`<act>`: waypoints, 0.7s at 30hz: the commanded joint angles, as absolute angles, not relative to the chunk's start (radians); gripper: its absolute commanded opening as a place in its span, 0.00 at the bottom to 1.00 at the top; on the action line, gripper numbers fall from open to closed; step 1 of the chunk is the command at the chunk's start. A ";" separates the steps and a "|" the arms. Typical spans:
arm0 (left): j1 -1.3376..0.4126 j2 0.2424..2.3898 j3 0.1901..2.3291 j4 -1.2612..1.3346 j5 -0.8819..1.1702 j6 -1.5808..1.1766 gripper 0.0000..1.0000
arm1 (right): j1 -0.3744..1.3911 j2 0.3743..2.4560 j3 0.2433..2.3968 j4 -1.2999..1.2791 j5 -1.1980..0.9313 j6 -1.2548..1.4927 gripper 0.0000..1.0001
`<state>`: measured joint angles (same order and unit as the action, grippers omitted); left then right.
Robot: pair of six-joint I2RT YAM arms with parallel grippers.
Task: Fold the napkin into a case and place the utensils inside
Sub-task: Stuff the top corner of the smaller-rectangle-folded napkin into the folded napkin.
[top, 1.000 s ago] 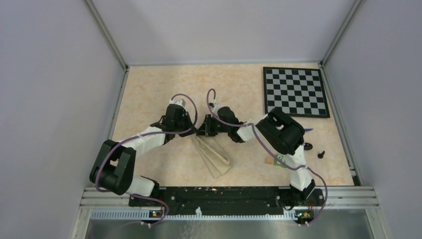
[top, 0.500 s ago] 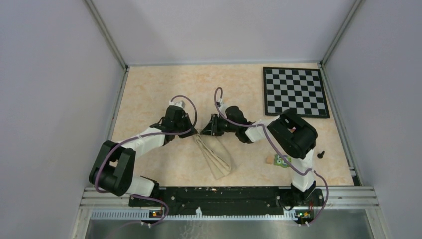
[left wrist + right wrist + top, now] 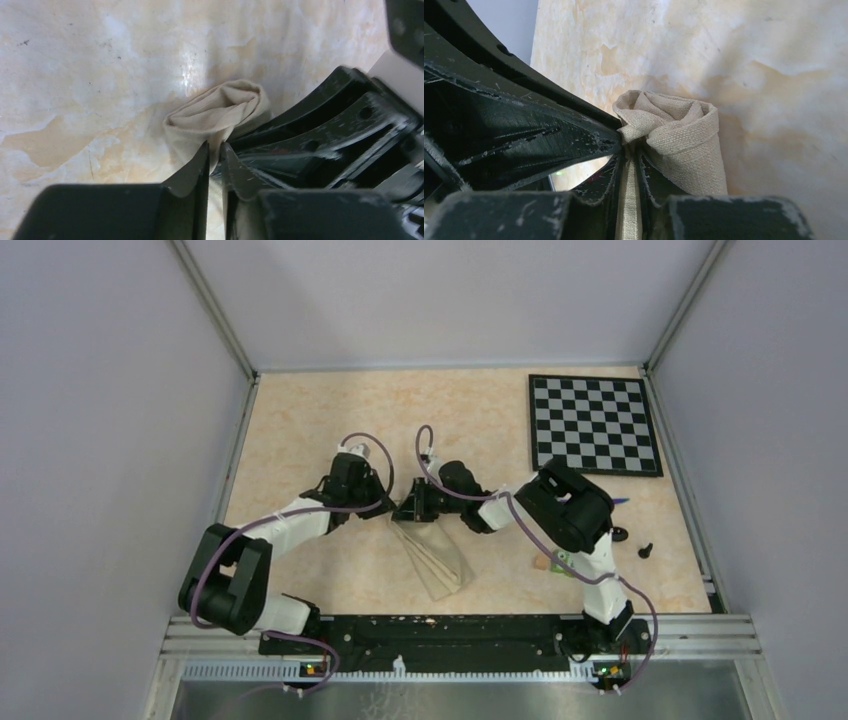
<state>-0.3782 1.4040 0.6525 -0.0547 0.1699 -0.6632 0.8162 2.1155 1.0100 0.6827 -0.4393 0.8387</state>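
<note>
The napkin (image 3: 432, 558) is lying as a narrow folded bundle on the speckled tabletop (image 3: 300, 420) just ahead of the arm bases, its far end bunching into a rolled tip. The left gripper (image 3: 214, 148) and the right gripper (image 3: 629, 150) are meeting at that tip, each clenching a fold of cloth between its fingers. The chessboard (image 3: 594, 424) is sitting well apart in the far right corner.

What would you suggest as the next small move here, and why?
The left pincer and right pincer are both shut on the same bunched far end of the napkin, nearly touching; I would probably ease them apart to spread it.
</note>
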 commanded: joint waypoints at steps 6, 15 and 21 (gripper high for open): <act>-0.319 1.236 0.640 -0.186 0.188 -0.636 0.40 | 0.760 1.920 0.900 0.643 -0.492 0.743 0.24; -0.293 1.234 0.556 -0.127 0.250 -0.699 0.39 | 0.790 2.016 0.977 0.649 -0.466 0.743 0.09; -0.328 1.396 0.546 0.048 0.312 -0.759 0.28 | 0.840 2.155 1.121 0.633 -0.420 0.781 0.00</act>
